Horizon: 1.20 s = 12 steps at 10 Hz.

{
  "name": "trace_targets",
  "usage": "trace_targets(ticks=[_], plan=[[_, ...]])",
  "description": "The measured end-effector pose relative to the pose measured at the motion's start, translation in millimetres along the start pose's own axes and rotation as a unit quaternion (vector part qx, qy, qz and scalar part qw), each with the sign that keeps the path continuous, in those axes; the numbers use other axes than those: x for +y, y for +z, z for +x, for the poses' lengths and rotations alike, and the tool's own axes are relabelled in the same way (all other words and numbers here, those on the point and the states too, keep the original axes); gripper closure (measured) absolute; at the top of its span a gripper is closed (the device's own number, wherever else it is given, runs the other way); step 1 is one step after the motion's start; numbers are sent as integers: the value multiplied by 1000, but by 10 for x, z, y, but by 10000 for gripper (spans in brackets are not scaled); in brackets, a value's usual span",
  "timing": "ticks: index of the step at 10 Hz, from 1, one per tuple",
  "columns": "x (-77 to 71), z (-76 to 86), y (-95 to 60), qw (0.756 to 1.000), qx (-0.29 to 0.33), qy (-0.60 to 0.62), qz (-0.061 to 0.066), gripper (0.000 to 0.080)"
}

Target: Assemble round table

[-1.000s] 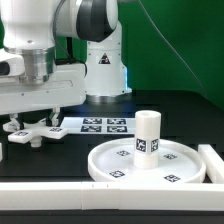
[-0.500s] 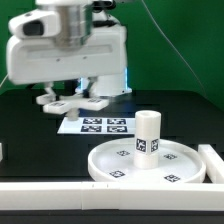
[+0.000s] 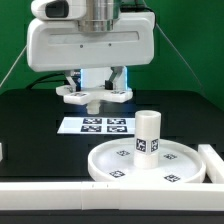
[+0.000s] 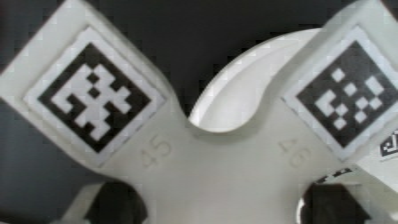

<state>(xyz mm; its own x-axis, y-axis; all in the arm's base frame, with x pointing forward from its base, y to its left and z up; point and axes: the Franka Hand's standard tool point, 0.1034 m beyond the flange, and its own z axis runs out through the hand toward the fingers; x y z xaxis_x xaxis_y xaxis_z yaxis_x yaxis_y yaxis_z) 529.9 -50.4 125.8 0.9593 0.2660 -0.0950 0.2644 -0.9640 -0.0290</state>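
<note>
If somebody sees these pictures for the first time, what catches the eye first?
The big white gripper, upper middle of the exterior view, holds the cross-shaped piece in the air, above the marker board in the picture. Next, the short post stands upright on the round disc at the exterior view's lower right. The piece's tagged arms fill the wrist view.

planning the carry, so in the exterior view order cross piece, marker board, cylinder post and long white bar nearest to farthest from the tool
1. white plastic cross-shaped piece: held in the tool.
2. flat white marker board: on the table beneath it.
3. short white cylinder post: upright, toward the exterior view's right.
4. long white rectangular bar: along the view's front edge.
</note>
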Motion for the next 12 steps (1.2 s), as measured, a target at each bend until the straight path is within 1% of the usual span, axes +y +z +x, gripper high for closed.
trace_targets(ticks=[1,2,3,4,5,6,9,10,12], plan=[[-96,27,-74,1000,3,-2,-1,354],[-256,104,-212,1000,0,-7,4,354],[-399,230,-302,1000,0,-1,4,354],[-569,390,-377,1000,2,-1,3,354],[-692,529,-394,1000,7,-12,1,353],[-709,554,-326,1000,11,-13,-1,353],[-701,542,-311,1000,10,-12,-1,353],[-714,552,-271,1000,10,-20,-7,353],[-707,546,-192,1000,7,-25,-8,353]])
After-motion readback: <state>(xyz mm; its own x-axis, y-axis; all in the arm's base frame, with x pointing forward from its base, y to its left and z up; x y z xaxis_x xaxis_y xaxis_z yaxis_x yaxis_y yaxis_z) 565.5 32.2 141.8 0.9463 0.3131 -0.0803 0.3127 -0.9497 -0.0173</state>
